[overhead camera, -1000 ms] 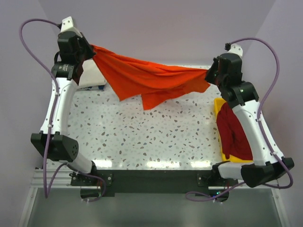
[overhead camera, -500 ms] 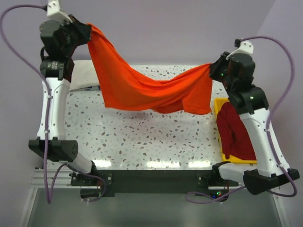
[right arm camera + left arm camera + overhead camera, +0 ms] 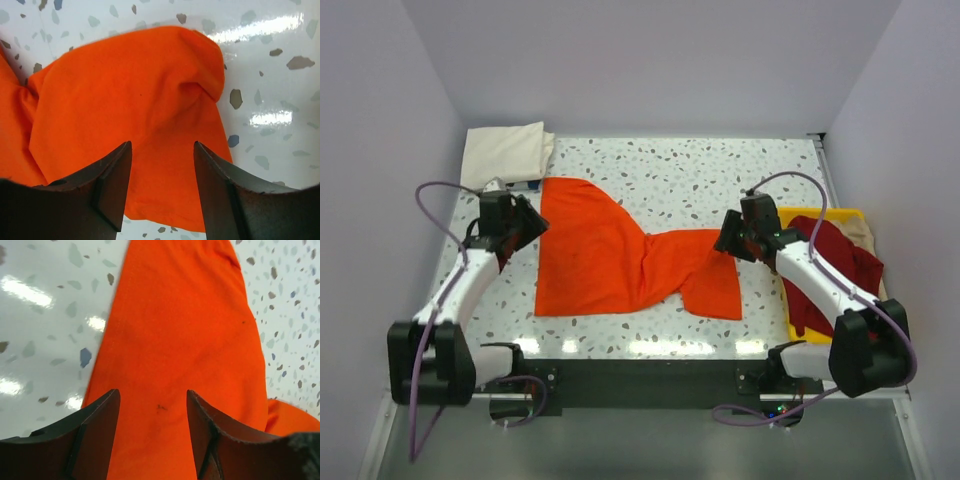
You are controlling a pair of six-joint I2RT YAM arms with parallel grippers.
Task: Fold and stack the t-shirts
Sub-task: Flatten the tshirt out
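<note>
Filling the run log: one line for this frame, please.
orange t-shirt: on table, twisted mid | left tool: open, over its left edge | right tool: open, over its right edge

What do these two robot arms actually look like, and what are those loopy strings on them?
The left arm and right arm are built from smooth white links joined by bulky black joints. A thin purple cable loops loosely off each one. The left hand and right hand are black, each ending in two dark, wedge-shaped fingers. No markings are visible.
</note>
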